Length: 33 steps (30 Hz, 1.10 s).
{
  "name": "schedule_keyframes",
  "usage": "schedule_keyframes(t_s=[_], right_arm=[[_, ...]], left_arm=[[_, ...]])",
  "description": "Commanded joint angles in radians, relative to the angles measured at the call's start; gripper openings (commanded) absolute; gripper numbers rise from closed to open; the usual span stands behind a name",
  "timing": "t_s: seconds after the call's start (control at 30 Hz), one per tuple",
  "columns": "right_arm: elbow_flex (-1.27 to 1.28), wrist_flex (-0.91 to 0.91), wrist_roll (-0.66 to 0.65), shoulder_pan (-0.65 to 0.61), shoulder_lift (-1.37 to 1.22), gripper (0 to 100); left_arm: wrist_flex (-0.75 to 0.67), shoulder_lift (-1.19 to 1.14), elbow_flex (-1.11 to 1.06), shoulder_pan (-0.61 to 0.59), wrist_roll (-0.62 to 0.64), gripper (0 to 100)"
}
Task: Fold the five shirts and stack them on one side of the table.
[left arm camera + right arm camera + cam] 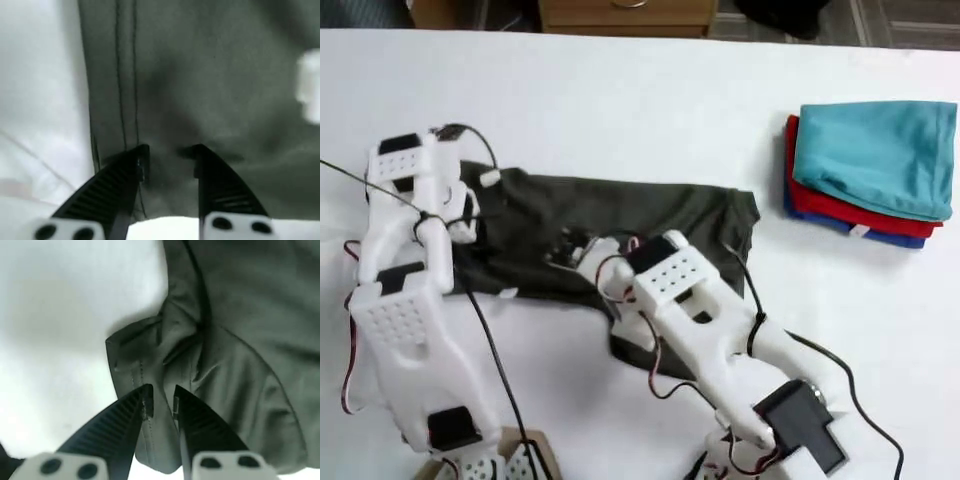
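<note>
1. Right gripper (161,397): lower centre of the high view. Jaws nearly closed, over a ridge of stitched hem at a rumpled corner of the cloth, holding nothing.
2. Left gripper (170,155): left of the high view. Jaws moderately apart, tips down on flat cloth beside a double-stitched hem, holding nothing.
3. Dark green shirt (650,215): spread across the middle of the table (620,80), with one flap trailing toward the lower centre. Judged light, limp and prone to bunching. Best taken by hems or corners, one at each end, so the fold carries evenly.
4. Folded stack, upper right: teal shirt (880,155) on top, red shirt (820,200) beneath, blue shirt (885,237) at the bottom.
</note>
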<state>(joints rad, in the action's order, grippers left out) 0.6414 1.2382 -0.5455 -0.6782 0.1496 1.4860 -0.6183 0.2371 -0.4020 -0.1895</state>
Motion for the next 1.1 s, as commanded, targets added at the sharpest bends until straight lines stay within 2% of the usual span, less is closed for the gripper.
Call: schedule_keyframes(t_s=[0.0, 0.2, 0.43, 0.57, 0.7, 1.07], right_arm=[[0.031, -0.041, -0.008, -0.015, 0.054, 8.1], [0.095, -0.062, -0.008, -0.01, 0.054, 8.1], [0.152, -0.177, -0.008, 0.031, 0.054, 7.7], [0.13, -0.191, -0.008, 0.096, 0.058, 1.2], [0.097, -0.189, -0.008, 0.137, 0.065, 1.9], [0.057, -0.188, -0.008, 0.13, 0.067, 1.9]], left_arm=[[-0.087, 0.026, -0.045, 0.009, 0.009, 17], [-0.181, 0.028, -0.116, 0.011, 0.011, 17], [-0.192, 0.026, -0.125, 0.011, 0.026, 17], [-0.198, 0.023, -0.127, 0.011, 0.091, 17], [-0.193, 0.005, -0.116, 0.011, 0.098, 17], [-0.193, 0.0, -0.114, 0.011, 0.098, 17]])
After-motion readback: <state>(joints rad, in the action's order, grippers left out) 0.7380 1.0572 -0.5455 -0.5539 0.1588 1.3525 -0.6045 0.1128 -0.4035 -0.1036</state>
